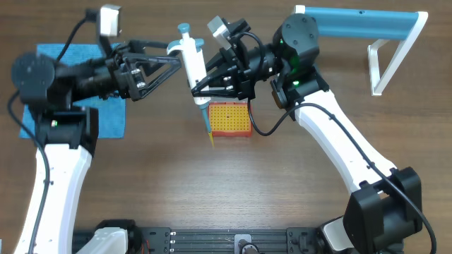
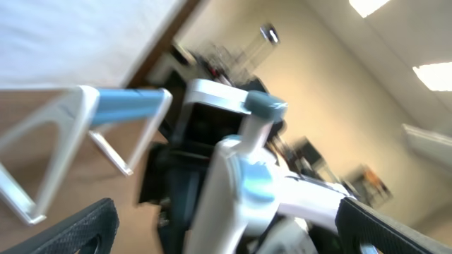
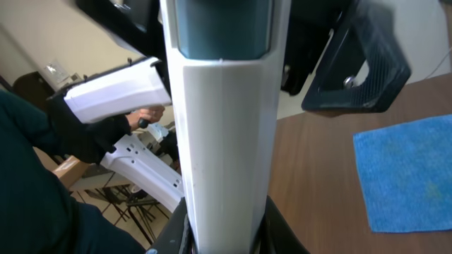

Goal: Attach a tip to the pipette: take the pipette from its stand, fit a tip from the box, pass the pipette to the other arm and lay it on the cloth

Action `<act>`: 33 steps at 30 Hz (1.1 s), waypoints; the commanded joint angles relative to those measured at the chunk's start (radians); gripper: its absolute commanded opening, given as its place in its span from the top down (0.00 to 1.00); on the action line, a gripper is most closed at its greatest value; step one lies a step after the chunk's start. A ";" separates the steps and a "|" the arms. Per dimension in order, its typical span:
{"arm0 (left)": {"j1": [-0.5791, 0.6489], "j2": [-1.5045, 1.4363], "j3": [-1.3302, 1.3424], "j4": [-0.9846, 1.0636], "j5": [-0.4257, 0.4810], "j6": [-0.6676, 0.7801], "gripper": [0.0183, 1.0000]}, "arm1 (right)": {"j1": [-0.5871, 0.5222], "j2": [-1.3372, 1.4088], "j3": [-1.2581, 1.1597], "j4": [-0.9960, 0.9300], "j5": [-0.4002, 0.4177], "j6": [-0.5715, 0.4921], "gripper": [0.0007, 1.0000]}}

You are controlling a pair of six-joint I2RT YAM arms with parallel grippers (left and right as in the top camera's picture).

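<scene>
1. Gripping the pipette by its white body, the right gripper has its fingers closed tight on it. In the right wrist view the body hides nearly all of both fingers.
2. The pipette hangs tilted above the table with a yellow tip fitted. Its point appears in the top view just past the 7 o'clock corner of the orange tip box. Whether the point touches anything cannot be told.
3. The left gripper comes in from 9 o'clock. Its fingers are spread wide on either side of the pipette's upper part, below the plunger. The left wrist view is smeared and cuts both fingers off at its corners, so contact is hard to make out.
4. The blue cloth lies flat at 9 o'clock on the table, largely covered by the left arm.
5. The table is brown wood grain.
6. The stand, a white frame with a light-blue bar, sits at 2 o'clock, well apart from the pipette.
7. Beyond the table, the left wrist view shows ceiling lights and blurred clutter.
</scene>
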 commanded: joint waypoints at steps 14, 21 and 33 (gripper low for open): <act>-0.011 0.046 0.062 0.003 0.189 0.172 0.34 | 0.081 0.065 -0.003 0.002 0.213 0.109 0.92; -0.011 0.055 0.062 0.003 0.193 0.172 0.49 | 0.092 0.065 -0.003 0.002 0.214 0.116 0.92; -0.011 0.055 0.062 0.003 0.193 0.172 0.86 | 0.089 0.065 -0.003 0.010 0.227 0.116 0.92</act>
